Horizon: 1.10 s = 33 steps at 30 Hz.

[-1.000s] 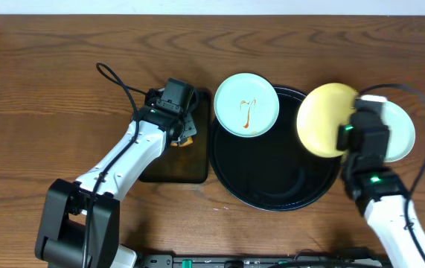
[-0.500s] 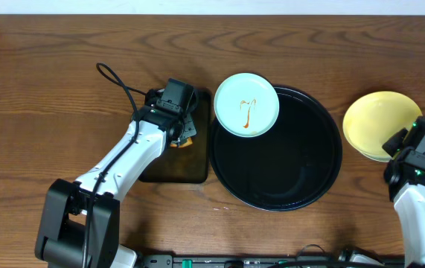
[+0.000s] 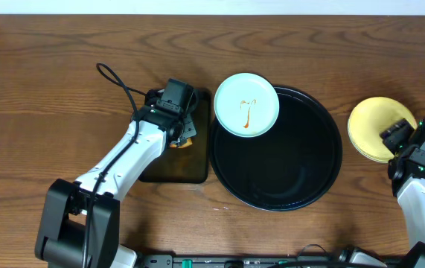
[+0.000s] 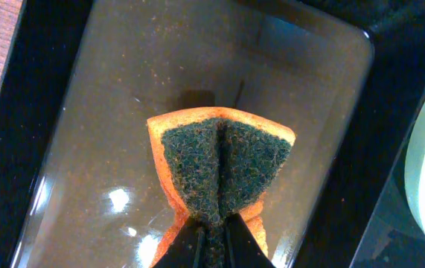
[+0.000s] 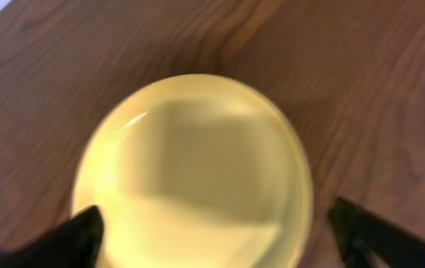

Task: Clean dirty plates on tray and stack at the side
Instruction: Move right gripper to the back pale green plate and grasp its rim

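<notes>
A pale mint plate (image 3: pixel 246 104) with a thin brown smear rests on the upper-left rim of the round black tray (image 3: pixel 286 179). To the tray's right, a pale yellow plate (image 3: pixel 376 126) (image 5: pixel 197 171) lies stacked on another pale plate. My right gripper (image 3: pixel 395 138) (image 5: pixel 219 238) stands open just above the plate's near edge, one finger on each side and not touching it. My left gripper (image 3: pixel 183 136) (image 4: pixel 213 227) is shut on a folded orange sponge (image 4: pixel 223 160) with a dark green scouring face, held over the small rectangular tray (image 4: pixel 11 149).
The rectangular black tray (image 3: pixel 169 170) sits just left of the round tray and has a wet, glossy bottom. A black cable (image 3: pixel 115 80) loops over the table behind the left arm. Bare wood lies to the far left and along the back.
My right gripper carried the yellow plate from over the tray's right rim out to the right, set it down and opened. The left arm and sponge have not moved.
</notes>
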### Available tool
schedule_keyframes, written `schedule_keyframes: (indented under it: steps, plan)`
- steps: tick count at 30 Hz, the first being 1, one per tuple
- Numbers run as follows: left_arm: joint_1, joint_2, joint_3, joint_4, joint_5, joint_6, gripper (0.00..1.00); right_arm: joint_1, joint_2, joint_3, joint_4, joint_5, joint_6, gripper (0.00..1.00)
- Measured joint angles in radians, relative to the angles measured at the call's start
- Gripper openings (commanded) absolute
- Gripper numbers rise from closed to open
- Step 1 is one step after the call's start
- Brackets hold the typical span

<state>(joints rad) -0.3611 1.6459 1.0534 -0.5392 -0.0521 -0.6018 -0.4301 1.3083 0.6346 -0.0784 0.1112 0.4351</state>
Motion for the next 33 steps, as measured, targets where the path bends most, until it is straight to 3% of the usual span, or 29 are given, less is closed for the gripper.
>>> schedule_keyframes:
  steps: [11, 19, 29, 33]
  plan:
    - [0.000, 0.000, 0.000, -0.005, 0.000, 0.000, 0.08, 0.005, 0.000, 0.000, -0.029, -0.449, -0.038, 0.99]
    - [0.000, 0.000, 0.000, -0.007, 0.000, 0.000, 0.08, 0.183, 0.000, 0.046, -0.220, -0.524, -0.146, 0.99]
    - [0.000, 0.000, 0.000, -0.007, 0.000, 0.000, 0.08, 0.426, 0.140, 0.509, -0.682, -0.410, -0.342, 0.99]
    - [0.000, 0.000, 0.000, -0.006, 0.000, 0.009, 0.08, 0.485, 0.280, 0.657, -0.745, -0.408, -0.407, 0.99]
